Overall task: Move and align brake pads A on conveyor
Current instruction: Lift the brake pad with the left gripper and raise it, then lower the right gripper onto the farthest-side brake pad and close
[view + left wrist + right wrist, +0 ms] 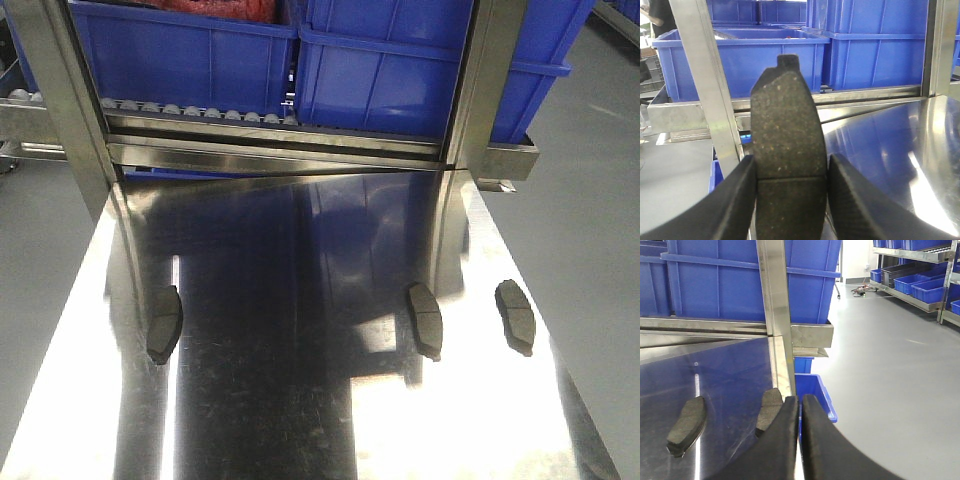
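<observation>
Three brake pads lie on the shiny steel tabletop: one left of centre, one right of centre and one near the right edge. My left gripper is shut on a fourth brake pad. Its groove sits level with the fingertips, and the pad sticks out ahead over the table's left edge. My right gripper is shut and empty, just right of a pad; another pad lies further left. The conveyor is this steel tabletop. Neither gripper shows in the front view.
Blue bins stand on a roller rack behind the table. Steel frame posts rise at the table's far corners; one is close to my left gripper. A blue bin sits on the floor to the right.
</observation>
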You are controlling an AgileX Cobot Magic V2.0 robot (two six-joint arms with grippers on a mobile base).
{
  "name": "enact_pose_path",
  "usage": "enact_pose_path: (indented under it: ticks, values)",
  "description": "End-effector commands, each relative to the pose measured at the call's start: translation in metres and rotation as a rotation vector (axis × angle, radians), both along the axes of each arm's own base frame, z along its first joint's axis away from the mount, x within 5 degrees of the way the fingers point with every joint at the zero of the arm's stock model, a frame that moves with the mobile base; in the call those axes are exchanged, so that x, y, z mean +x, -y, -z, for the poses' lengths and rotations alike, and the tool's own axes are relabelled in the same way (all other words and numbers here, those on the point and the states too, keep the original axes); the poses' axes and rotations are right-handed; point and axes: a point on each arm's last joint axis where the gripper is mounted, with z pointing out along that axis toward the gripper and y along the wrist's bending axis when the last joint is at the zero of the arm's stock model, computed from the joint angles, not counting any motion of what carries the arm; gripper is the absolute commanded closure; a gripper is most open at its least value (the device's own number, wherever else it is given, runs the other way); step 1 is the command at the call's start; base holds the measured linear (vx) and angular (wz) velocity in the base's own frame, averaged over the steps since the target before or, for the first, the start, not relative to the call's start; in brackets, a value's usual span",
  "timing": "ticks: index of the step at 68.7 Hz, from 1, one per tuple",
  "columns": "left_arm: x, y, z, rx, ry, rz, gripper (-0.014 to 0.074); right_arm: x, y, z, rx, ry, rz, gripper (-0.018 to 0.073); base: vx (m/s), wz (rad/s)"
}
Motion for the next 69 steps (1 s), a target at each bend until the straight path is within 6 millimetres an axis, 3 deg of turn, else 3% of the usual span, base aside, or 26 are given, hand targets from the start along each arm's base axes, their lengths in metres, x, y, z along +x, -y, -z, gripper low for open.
enact_pose_path:
  ticks: [1,14,26,33,44,56,69]
  values:
    - [0.001,-0.003,-0.018,-0.041,0.106,-0.033,0.0540,-0.001,0.000,-0.007,-0.012,0.093,0.005,0.0568,0.00,0.00]
    - [0.001,-0.003,-0.018,-0.041,0.106,-0.033,0.0540,-0.001,0.000,-0.021,-0.013,0.183,0.004,0.0565,0.00,0.00]
    - [0.001,-0.003,-0.018,-0.041,0.106,-0.033,0.0540,0.004,0.001,-0.066,-0.040,0.153,0.006,0.0562,0.00,0.00]
    - [0.001,-0.003,-0.018,-0.041,0.106,-0.033,0.0540,0.020,0.002,-0.100,-0.037,0.075,0.008,0.0562,0.00,0.00]
    - [0.001,-0.003,-0.018,-0.041,0.106,-0.033,0.0540,0.060,0.006,-0.134,-0.026,-0.112,0.011,0.0562,0.00,0.00]
    - [0.001,-0.003,-0.018,-0.041,0.106,-0.033,0.0540,0.100,0.010,-0.140,-0.020,-0.227,0.010,0.0562,0.00,0.00]
    - [0.001,-0.003,-0.018,-0.041,0.106,-0.033,0.0540,0.120,0.011,-0.126,-0.018,-0.318,0.009,0.0552,0.00,0.00]
